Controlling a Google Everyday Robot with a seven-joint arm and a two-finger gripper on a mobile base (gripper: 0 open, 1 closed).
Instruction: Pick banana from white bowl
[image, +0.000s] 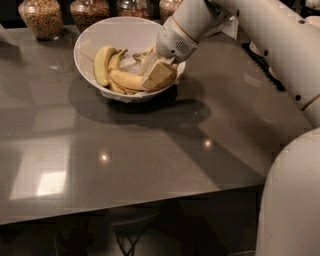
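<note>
Tabletop, grey and glossy with lamp glints on it, stretches from the near edge to a row of glass jars of grain or cereal along the far side. The white bowl stands on the far part of it, left of centre and just in front of those jars, casting a wide dark shadow toward the near side.

My arm comes in from the far right and slopes down to the left. My gripper is lowered inside the bowl on its right side, below the rim line, with the vented wrist housing just above the right rim. My pale body fills the near right corner.

The banana lies across the bottom of the bowl, running left to right, yellow and gently curved. Its right end passes under my gripper, so that end is hidden from me. I seem to be touching it there, but I cannot tell whether my jaws are spread beside it or pressed onto it.

Left of it, a plump greenish banana leans against the bowl's left wall. A short pale banana sits just beside that one, toward the middle. All three fruits rest inside the bowl.
</note>
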